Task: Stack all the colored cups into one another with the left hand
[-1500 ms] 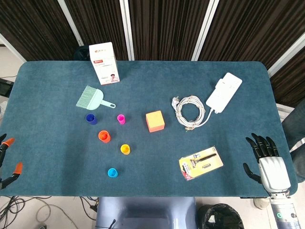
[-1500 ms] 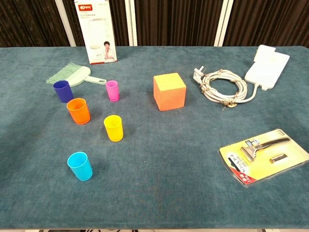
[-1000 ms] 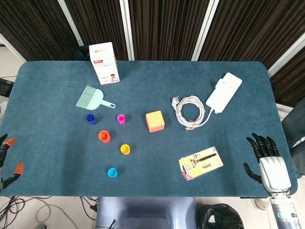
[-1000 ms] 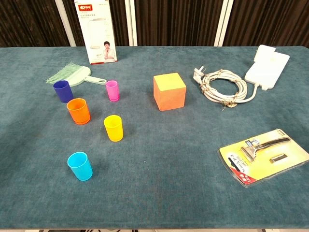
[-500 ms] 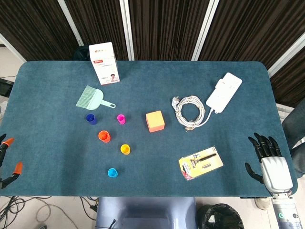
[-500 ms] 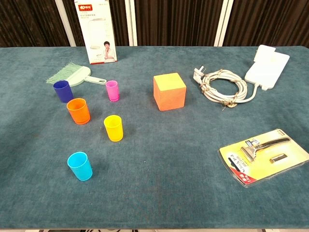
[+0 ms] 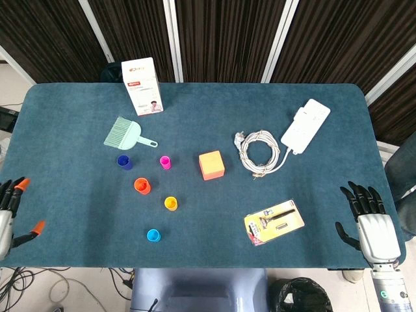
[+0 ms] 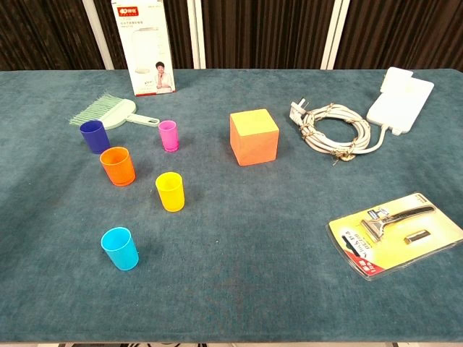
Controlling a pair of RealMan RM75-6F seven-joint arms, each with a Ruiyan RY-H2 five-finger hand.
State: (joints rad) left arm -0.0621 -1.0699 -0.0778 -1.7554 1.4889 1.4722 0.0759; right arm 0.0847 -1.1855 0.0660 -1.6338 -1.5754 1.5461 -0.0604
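Note:
Several small cups stand apart and upright on the left half of the table: dark blue (image 7: 124, 162) (image 8: 95, 136), magenta (image 7: 166, 162) (image 8: 168, 135), orange (image 7: 142, 186) (image 8: 118, 165), yellow (image 7: 171, 203) (image 8: 171, 191) and light blue (image 7: 153, 235) (image 8: 119, 248). My left hand (image 7: 9, 211) shows at the left edge of the head view, fingers spread, holding nothing, well left of the cups. At the table's front right corner my right hand (image 7: 369, 223) hovers with its fingers apart and empty. Neither hand appears in the chest view.
A mint hand brush (image 7: 127, 133) lies just behind the dark blue cup, a white box (image 7: 142, 86) stands further back. An orange cube (image 7: 211, 165) sits mid-table. A coiled cable (image 7: 260, 151) with white adapter (image 7: 305, 125) and a packaged razor (image 7: 273, 221) occupy the right.
My left hand has moved a little further into the head view at the left edge. The right hand has barely moved. The cups have not moved.

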